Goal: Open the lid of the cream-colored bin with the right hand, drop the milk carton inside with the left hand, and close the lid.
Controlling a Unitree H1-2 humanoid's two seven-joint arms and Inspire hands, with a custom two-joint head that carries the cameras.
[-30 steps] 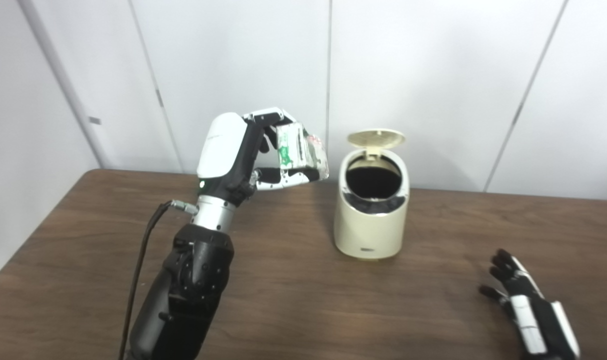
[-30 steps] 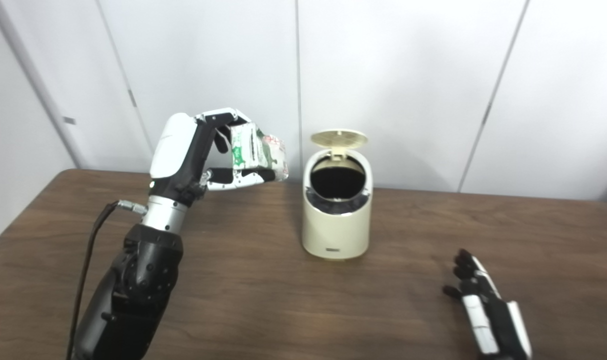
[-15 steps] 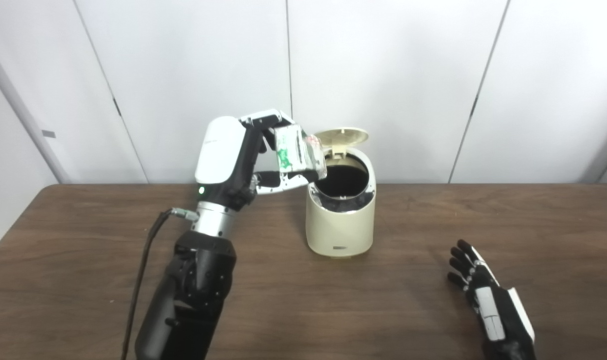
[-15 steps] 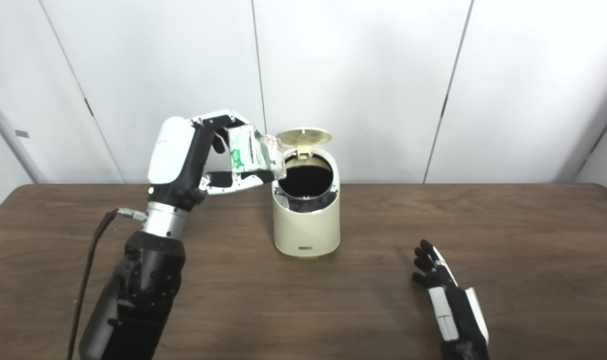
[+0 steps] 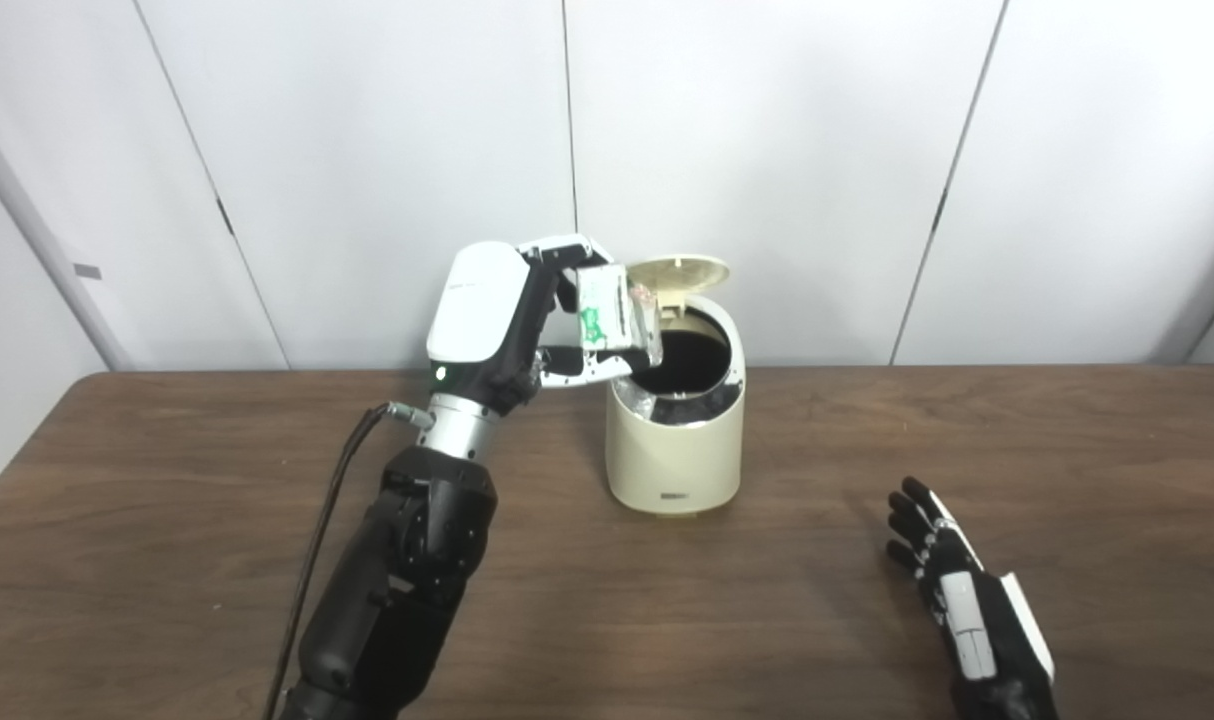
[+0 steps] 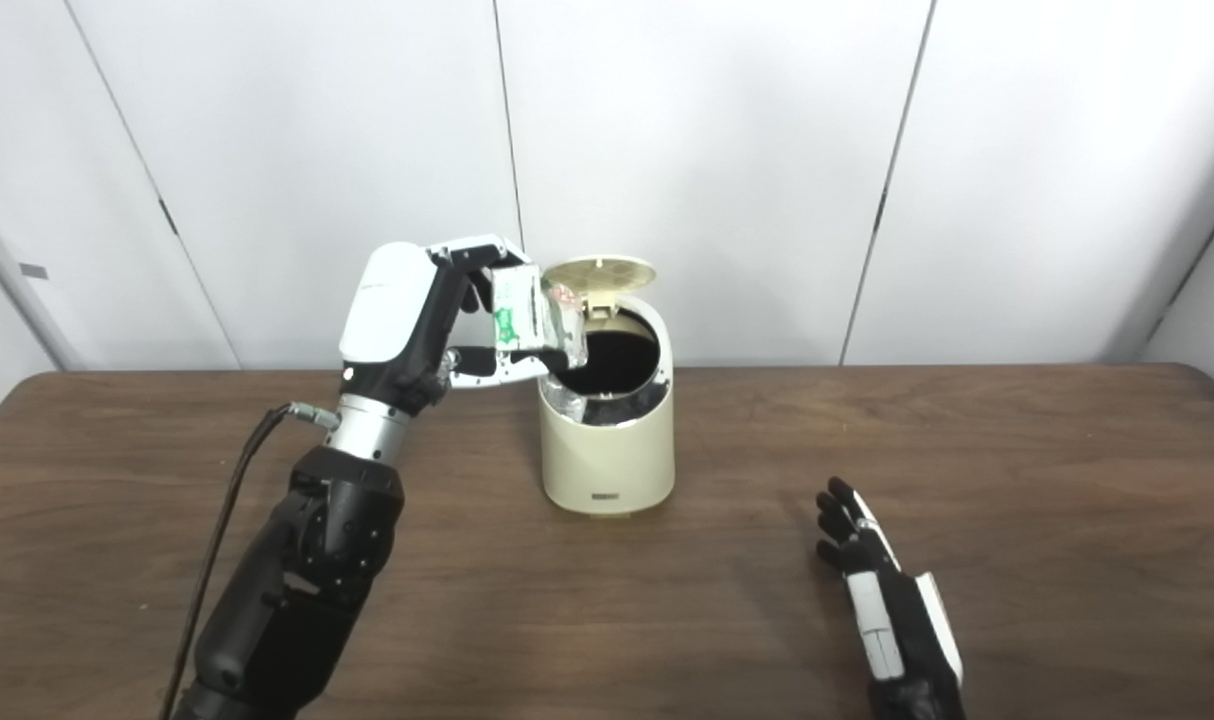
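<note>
In left robot hand (image 5: 527, 320): milk carton (image 5: 615, 315)

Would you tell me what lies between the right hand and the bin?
Only bare table; both views show nothing between the right hand and the bin.

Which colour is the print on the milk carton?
Green on white, on the milk carton; clearest in the left eye view.

Left hand (image 5: 527, 320) is raised on a bent arm, wrist angled up, fingers (image 5: 567, 247) above and thumb below clamping a carton. Right hand (image 5: 957, 580) is held low and on edge, palm facing left, fingers spread and pointing forward, holding nothing.
</note>
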